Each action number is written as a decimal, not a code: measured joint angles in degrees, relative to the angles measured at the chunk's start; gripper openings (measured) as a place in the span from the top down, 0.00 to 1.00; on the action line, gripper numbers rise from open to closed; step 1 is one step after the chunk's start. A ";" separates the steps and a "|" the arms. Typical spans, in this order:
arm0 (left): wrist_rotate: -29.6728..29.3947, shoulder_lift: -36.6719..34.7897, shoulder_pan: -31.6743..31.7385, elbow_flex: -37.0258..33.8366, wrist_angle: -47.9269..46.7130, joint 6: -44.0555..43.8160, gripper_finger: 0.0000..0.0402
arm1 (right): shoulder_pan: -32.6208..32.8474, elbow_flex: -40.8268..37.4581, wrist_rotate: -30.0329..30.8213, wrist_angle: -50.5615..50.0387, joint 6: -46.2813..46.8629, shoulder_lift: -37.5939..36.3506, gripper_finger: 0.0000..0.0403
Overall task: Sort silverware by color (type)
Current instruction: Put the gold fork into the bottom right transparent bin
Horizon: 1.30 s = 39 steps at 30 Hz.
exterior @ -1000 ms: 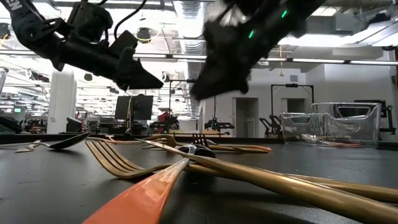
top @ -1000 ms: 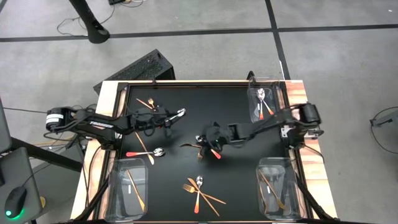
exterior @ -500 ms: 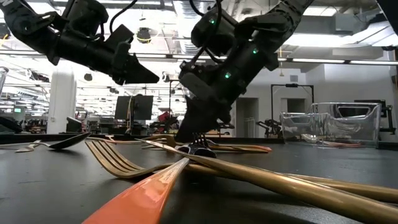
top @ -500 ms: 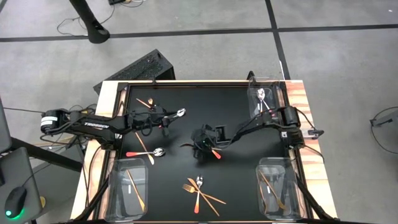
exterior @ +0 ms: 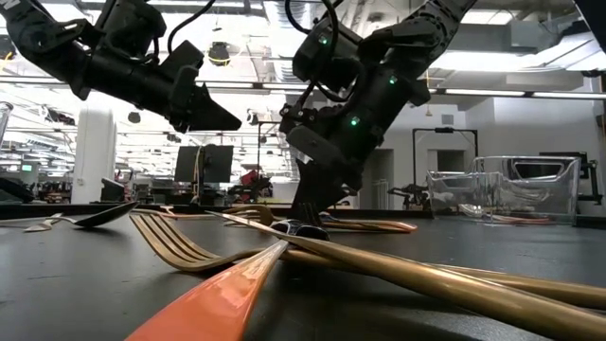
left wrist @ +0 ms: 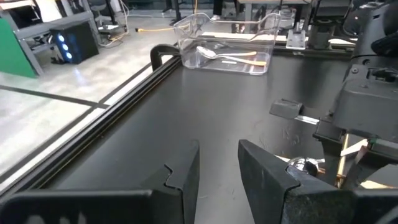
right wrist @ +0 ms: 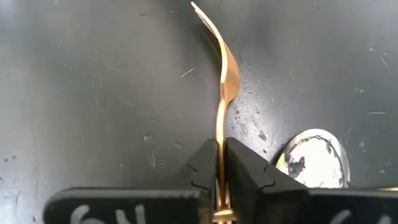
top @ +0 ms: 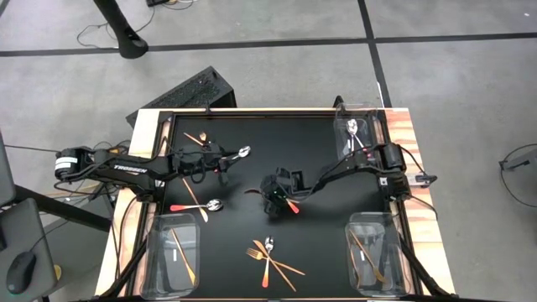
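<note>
A black-topped table [top: 319,243] with a pale wooden rim carried three clear plastic bins, each near a corner [top: 357,138] [top: 373,262] [top: 174,254]. Loose copper forks and red-handled silver spoons lay on it: a crossed cluster near the front edge [top: 268,258], a red-handled spoon [top: 195,206], copper pieces [top: 200,139].

Glossy gold metal fork [right wrist: 225,74]; matt, scuffed black tabletop [right wrist: 93,93].
</note>
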 joint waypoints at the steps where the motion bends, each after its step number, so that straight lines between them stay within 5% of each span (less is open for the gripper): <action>1: 0.00 0.00 0.00 0.00 0.00 0.00 0.75 | -0.06 0.00 0.65 -0.06 0.27 -0.02 0.89; 11: 4.15 -2.42 -0.02 -0.02 -3.27 -0.35 0.75 | 0.17 -0.15 3.85 1.88 0.88 -9.23 0.98; 23: 0.47 -9.93 0.00 -0.07 -10.51 2.10 0.75 | 1.62 -8.55 14.73 15.49 -3.76 -27.36 0.98; 33: -2.32 -11.02 0.02 -0.08 -12.80 2.69 0.75 | 7.08 -10.99 17.74 -11.85 17.79 -40.69 0.98; 39: -4.69 -11.04 0.07 -0.07 -10.57 4.12 0.75 | 15.72 -10.20 15.99 -27.96 35.10 -50.54 0.98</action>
